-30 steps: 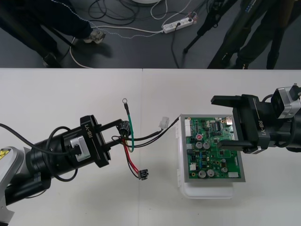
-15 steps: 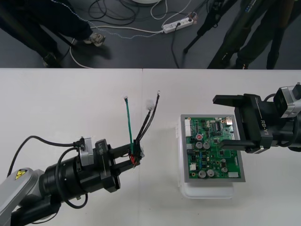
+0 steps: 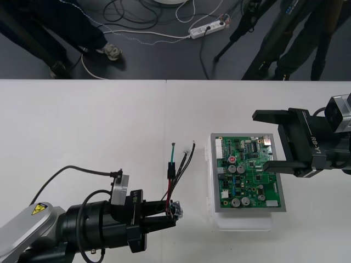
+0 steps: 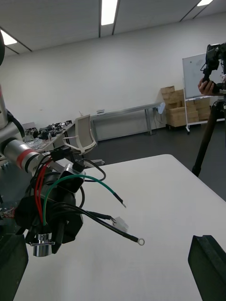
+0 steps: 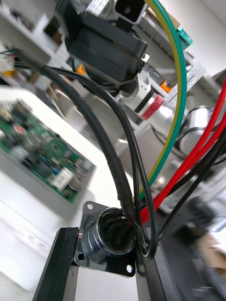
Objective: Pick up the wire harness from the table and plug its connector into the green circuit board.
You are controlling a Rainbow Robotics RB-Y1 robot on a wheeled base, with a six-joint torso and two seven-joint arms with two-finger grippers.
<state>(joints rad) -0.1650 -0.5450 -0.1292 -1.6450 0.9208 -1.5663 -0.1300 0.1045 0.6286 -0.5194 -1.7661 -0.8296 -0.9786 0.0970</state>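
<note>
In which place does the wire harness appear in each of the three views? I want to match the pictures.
Front view: harness in the left tool, to the left of the green circuit board, not touching it.
Right wrist view: harness held in the left tool, its wires spreading above the table.
Left wrist view: its socket between the left tool's fingers.
Shared landmark: the round metal socket.

My plain light surface (image 3: pixel 82 137) carries one thing on my right side: a white base (image 3: pixel 241 222) bearing the green circuit board (image 3: pixel 247 175).
</note>
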